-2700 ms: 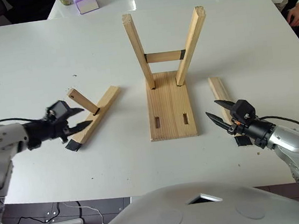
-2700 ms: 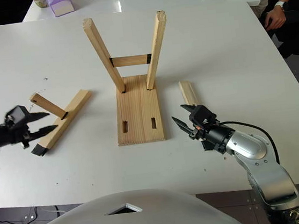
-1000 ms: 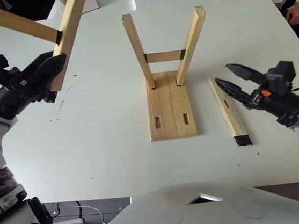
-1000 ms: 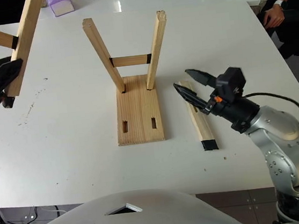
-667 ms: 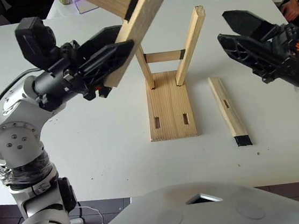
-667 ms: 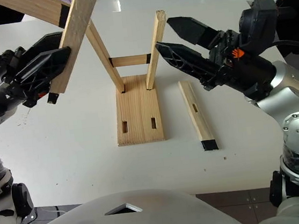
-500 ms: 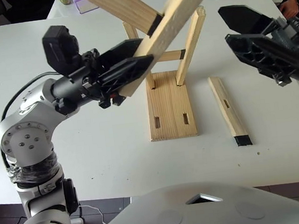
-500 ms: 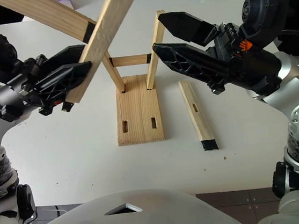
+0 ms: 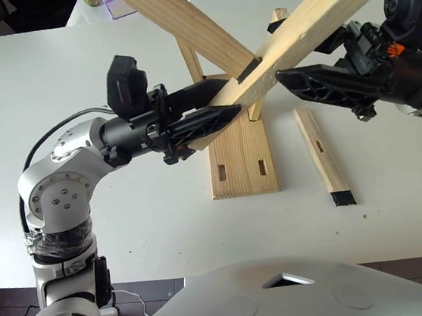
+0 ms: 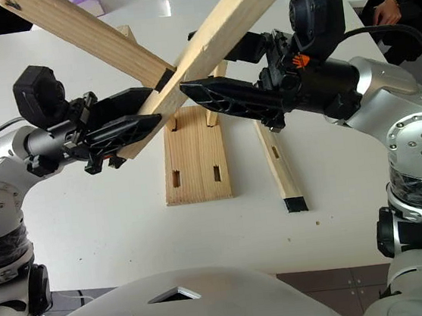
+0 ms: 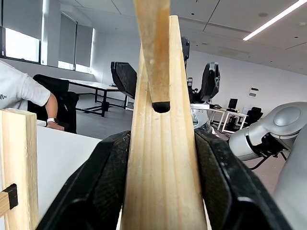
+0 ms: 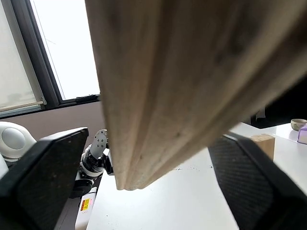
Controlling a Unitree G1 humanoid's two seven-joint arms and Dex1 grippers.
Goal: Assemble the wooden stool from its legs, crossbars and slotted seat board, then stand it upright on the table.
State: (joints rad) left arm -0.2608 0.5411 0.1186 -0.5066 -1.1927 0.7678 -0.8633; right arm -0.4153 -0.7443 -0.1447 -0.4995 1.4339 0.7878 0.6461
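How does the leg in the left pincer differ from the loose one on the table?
The held leg is raised and slanted; the loose leg lies flat on the table. The held leg carries a crossbar; the loose leg's slot is empty. Both are pale wood.

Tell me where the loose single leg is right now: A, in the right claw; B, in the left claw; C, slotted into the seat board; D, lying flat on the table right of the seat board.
D: the loose leg lies flat on the table, just right of the seat board.
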